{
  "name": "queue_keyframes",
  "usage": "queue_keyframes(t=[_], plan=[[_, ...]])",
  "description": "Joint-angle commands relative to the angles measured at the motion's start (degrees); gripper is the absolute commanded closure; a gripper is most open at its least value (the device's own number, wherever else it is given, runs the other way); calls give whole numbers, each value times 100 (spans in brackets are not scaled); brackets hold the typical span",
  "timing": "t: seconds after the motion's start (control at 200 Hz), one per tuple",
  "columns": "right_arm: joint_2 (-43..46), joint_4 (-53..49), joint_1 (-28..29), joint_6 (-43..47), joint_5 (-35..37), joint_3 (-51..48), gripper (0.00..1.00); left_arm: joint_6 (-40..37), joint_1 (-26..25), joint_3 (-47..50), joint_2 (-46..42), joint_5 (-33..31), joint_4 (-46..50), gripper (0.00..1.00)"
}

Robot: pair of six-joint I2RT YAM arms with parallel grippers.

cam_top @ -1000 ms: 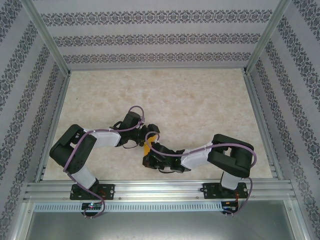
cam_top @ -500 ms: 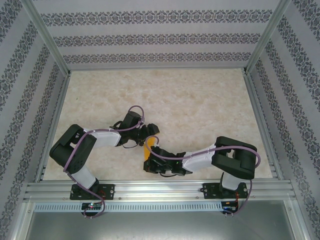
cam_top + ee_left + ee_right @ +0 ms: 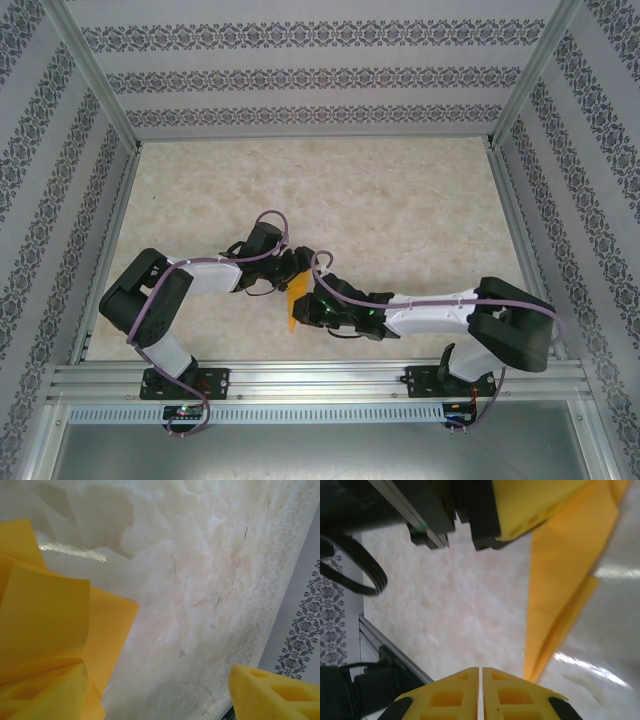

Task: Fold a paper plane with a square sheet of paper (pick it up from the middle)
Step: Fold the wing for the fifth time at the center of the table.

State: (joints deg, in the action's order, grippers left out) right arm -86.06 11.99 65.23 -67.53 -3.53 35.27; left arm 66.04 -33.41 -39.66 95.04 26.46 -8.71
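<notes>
Mid-fold stage of the paper plane. On the pale marbled bench (image 3: 400, 200) the left arm (image 3: 200, 272) and the right arm (image 3: 440, 308) meet near the front edge, between their bases, over the paper (image 3: 295, 305). The paper is already creased into a narrow, pointed orange-yellow shape, with one flap (image 3: 45, 610) curling upward. The left jaws stand wide open: one yellow finger (image 3: 272, 695) is well clear of the paper and the other lies in front of the paper. Whether that second finger pins the paper down cannot be told. The right jaws are closed on nothing, their fingertips (image 3: 515, 695) pressed together just beside the paper's pointed end (image 3: 537, 655). The step in hand is judged to be setting or flattening a crease, not lifting. The next move likely calls for one arm to steady the paper while the other takes or presses the loose flap along its fold line. Around the work, the patterned walls (image 3: 300, 80) and the metal rail (image 3: 320, 378) lie well apart from it. The main hindrance is crowding: the two wrists are near each other, and a purple cable (image 3: 270, 222) loops close above the paper.
</notes>
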Motion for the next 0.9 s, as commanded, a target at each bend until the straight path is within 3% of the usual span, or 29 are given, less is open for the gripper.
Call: queue_keyframes(t=[0.0,0.15,0.435,0.654,0.894], plan=[[-525,753,-5,-195,279,143,88,-162,71,28,195,-302,448,24],[-1051,1332,-38,-409,331,248,88,-158,70,11,173,-282,454,24],[-1577,713,-64,-520,-185,24,93,-71,71,-17,103,-279,368,24],[-1386,236,-329,221,-877,-478,96,-168,71,-147,-187,-360,468,24],[-1364,-504,-718,1192,-1461,-320,97,-244,76,-202,-113,-393,260,23]])
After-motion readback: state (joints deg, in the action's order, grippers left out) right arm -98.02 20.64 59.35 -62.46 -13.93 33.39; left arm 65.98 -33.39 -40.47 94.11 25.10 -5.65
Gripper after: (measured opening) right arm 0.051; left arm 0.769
